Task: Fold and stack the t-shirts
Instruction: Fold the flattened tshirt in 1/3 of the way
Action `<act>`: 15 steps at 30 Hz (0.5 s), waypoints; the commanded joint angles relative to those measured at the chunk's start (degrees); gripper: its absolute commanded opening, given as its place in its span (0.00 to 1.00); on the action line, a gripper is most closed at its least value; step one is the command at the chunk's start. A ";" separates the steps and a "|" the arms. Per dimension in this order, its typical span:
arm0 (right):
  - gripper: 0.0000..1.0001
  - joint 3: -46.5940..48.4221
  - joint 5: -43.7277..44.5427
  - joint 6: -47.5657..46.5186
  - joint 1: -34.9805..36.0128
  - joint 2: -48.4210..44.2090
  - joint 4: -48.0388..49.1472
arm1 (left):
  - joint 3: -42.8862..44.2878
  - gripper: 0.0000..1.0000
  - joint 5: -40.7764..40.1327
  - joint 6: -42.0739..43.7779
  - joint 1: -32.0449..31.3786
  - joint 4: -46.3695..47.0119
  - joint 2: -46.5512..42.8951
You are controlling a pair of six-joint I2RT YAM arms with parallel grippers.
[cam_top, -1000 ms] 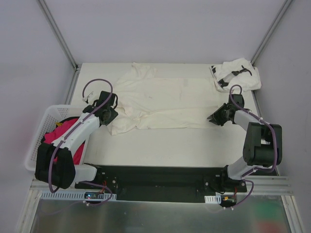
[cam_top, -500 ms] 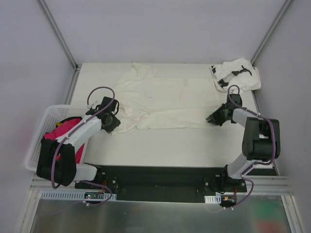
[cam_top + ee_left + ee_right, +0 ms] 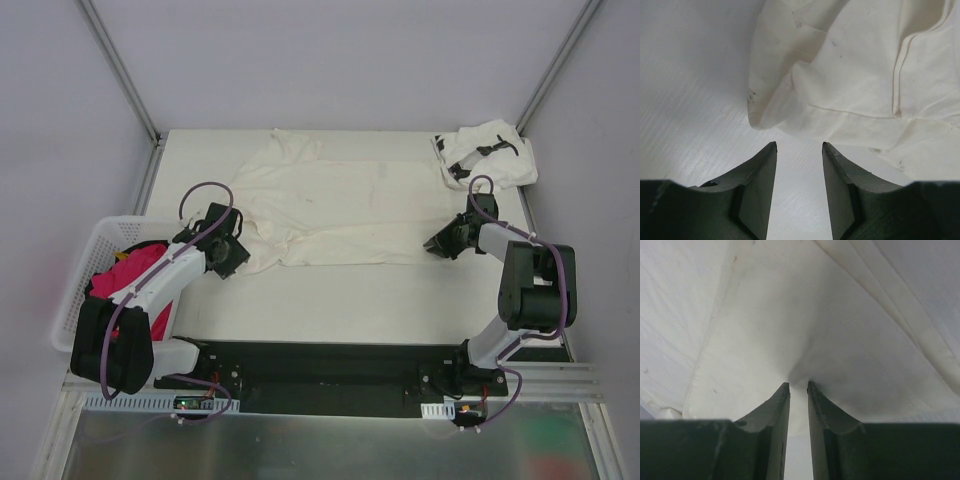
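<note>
The large cream-white t-shirt (image 3: 330, 205) lies spread across the back half of the table, partly folded lengthwise. My left gripper (image 3: 228, 258) sits low at its near-left corner. In the left wrist view that gripper (image 3: 797, 145) is open over bare table, with the cream cloth's (image 3: 855, 75) rumpled edge just beyond the fingertips. My right gripper (image 3: 436, 246) is at the shirt's near-right edge. In the right wrist view its jaws (image 3: 798, 384) stand narrow, slightly open over the flat cream cloth (image 3: 790, 315), with nothing between them. The white t-shirt with black marks (image 3: 487, 153) lies crumpled at the back right corner.
A white plastic basket (image 3: 85, 270) holding pink-red cloth (image 3: 125, 275) stands off the table's left edge, beside the left arm. Metal frame posts rise at both back corners. The black base rail runs along the near edge.
My left gripper has drawn back toward the near side, off the shirt's left corner, and its jaws have widened a little. The right gripper has stayed in place.
</note>
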 commanded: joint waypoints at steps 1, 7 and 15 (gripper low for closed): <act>0.24 2.05 -0.70 0.66 0.36 -0.52 0.00 | -0.09 0.44 -0.33 -0.39 0.63 -1.43 0.30; 0.24 2.23 -0.79 0.40 0.10 -1.14 -0.61 | 3.69 0.48 -4.63 -1.27 0.63 -6.79 4.26; 0.23 2.05 -1.23 0.05 -0.43 -1.14 -0.88 | 3.43 0.44 -8.33 -2.50 0.63 -7.32 5.14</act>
